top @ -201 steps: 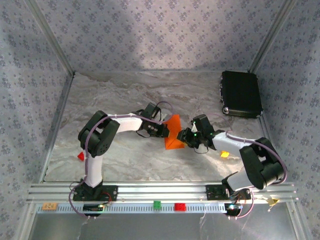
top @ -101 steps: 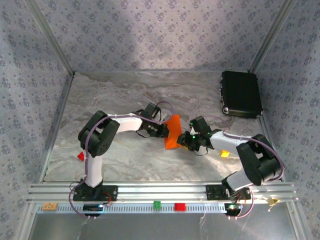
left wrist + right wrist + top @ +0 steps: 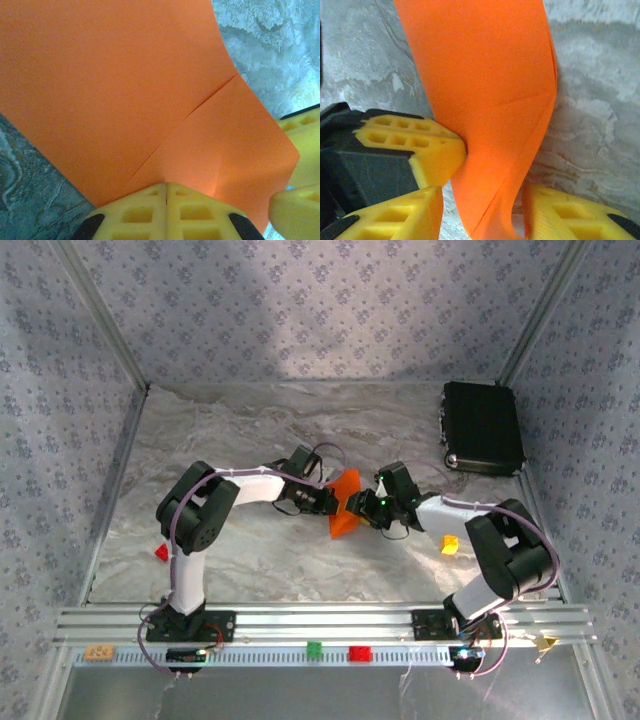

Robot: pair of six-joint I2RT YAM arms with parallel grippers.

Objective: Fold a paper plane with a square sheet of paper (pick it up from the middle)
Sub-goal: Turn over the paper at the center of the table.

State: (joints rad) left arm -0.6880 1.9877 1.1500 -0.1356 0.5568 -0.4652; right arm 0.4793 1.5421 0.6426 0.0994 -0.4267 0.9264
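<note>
right hand (image 3: 364, 508) nearer, wider around paper (image 3: 347, 493)

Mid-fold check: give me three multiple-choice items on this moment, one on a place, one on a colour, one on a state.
1. The black box sits: A in the far right corner of the table; B near left; C between the arms.
2. The square sheet of paper is: A white; B orange; C blue.
3. The left claw is: A wide open; B shut on the paper; C flat on the table.
Key: 1 A, it lies back right. 2 B, orange in every view. 3 B, its jaws meet on the sheet's edge.
</note>
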